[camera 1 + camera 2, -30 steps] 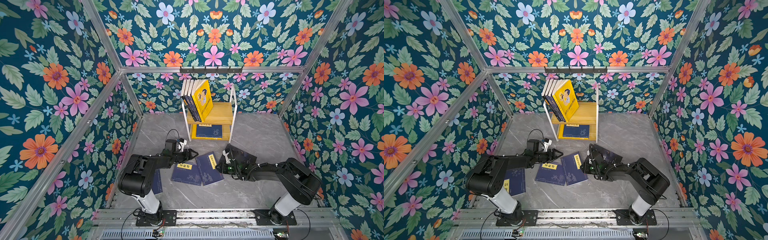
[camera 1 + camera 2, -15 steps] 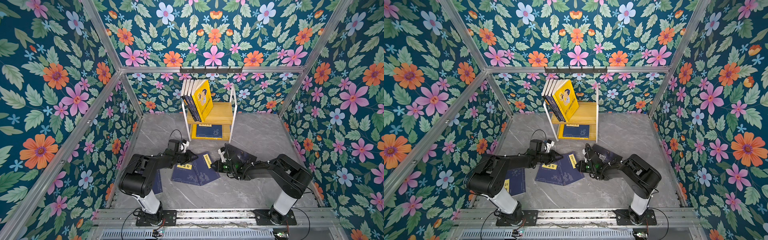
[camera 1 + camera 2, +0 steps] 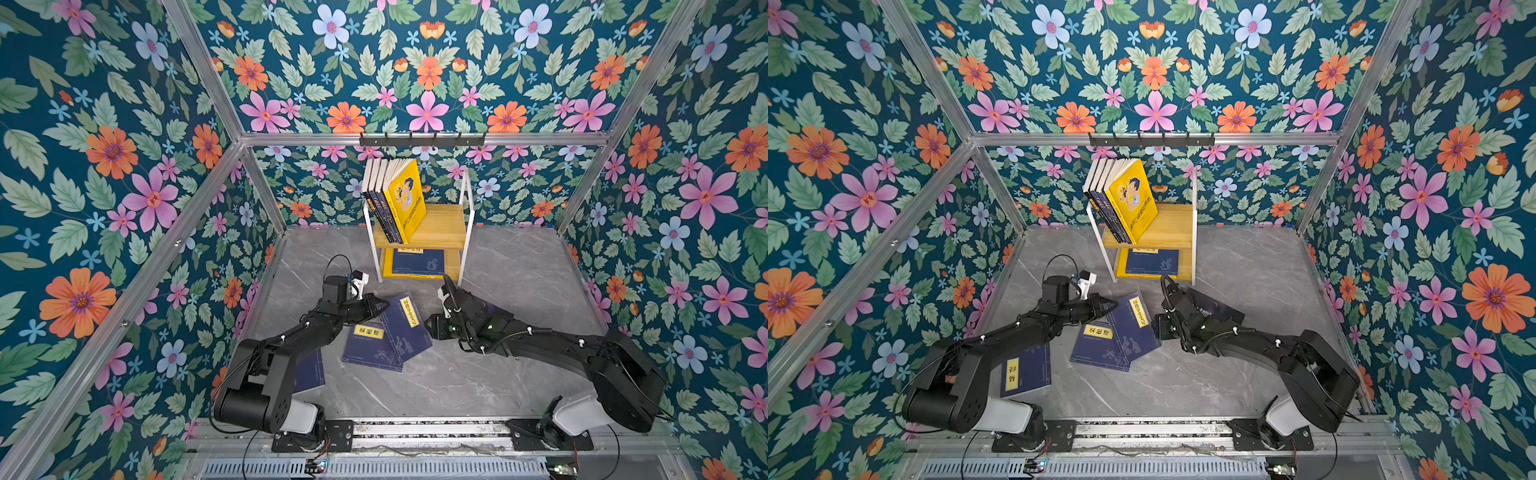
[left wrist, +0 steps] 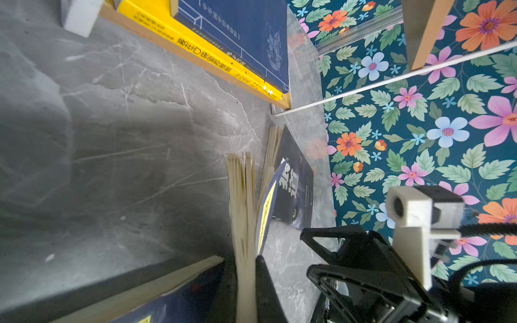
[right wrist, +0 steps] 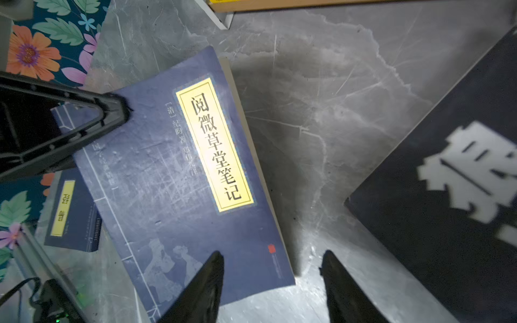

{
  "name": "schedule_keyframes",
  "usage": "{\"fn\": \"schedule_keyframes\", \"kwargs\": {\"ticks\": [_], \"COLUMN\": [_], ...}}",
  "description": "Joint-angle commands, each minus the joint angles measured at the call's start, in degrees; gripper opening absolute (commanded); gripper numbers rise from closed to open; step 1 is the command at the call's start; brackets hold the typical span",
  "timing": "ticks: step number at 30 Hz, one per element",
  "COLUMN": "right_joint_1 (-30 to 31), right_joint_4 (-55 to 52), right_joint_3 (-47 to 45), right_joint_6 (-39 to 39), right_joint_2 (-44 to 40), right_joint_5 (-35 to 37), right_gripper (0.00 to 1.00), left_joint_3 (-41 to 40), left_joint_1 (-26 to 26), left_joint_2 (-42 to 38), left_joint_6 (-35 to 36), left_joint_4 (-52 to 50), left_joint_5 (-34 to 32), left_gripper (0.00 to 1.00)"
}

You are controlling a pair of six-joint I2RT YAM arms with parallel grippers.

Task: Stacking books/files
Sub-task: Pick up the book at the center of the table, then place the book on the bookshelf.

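The left gripper [image 3: 380,308] has its fingers [image 4: 264,279] clamped on the far left corner of a navy book [image 3: 406,328], at the page edge. In the left wrist view the cover bends away from the pages. This book is held up over the middle of the table [image 3: 519,270], partly above a second navy book [image 3: 368,347]. The right gripper [image 5: 271,256] is at the near right corner of the same book. Its fingers [image 5: 209,276] are apart, one above the cover and one above the bare table. A black book [image 3: 1219,309] lies just beside it, partly under the right arm. A third navy book [image 3: 1027,370] lies under the left arm. Close behind stands the shelf [image 3: 440,230] with upright books [image 3: 395,199], and a yellow book [image 3: 387,266] lies on its lower board.
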Motion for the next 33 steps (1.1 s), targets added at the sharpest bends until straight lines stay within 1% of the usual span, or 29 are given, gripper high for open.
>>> {"fn": "schedule_keyframes", "kwargs": {"ticks": [1,6,9,11,17,20,23,29,31,33], "right_joint_1": [2.6,9.1,12.3,14.0,16.7,17.4,17.6,18.5,18.8,19.0], "right_joint_4": [-11.4,-17.6,-21.0,-21.1,-24.9,-24.5,-26.0,-24.6,-25.5,-23.6], "right_joint_3": [4.1,12.3,18.2,20.8,30.5,33.2,36.3,38.1,39.1,38.3], "right_joint_6": [-6.2,-14.0,-17.5,-20.5,-24.8,-27.0,-27.1,-28.7,-28.5,-28.7], "right_joint_2": [-1.1,1.6,4.6,6.3,14.0,16.8,19.2,22.4,23.2,23.3], "right_joint_5": [9.4,20.0,23.3,24.3,23.8,22.1,20.8,17.3,17.0,16.0], "right_gripper": [0.6,0.7,0.71,0.71,0.71,0.72,0.72,0.72,0.73,0.75], "left_joint_3": [-0.8,-2.6,-3.1,-3.4,-4.9,-5.4,-5.0,-3.6,-2.6,-2.1], "left_joint_1": [1.7,4.7,7.5,8.9,13.0,14.2,16.1,17.7,18.2,18.3], "left_joint_2": [-2.7,-5.7,-7.4,-8.7,-11.0,-12.3,-13.2,-14.0,-13.9,-13.9], "left_joint_6": [-2.3,-4.5,-6.0,-6.2,-10.3,-10.9,-12.1,-12.7,-12.7,-12.5], "left_joint_4": [1.7,2.4,1.7,1.2,1.6,1.2,0.3,-2.5,-4.4,-5.7], "left_joint_5": [-0.7,-1.5,-1.6,-1.9,-1.7,-2.0,-1.8,-1.9,-2.0,-2.7], "left_gripper": [0.0,0.0,0.0,0.0,0.0,0.0,0.0,0.0,0.0,0.0]}}
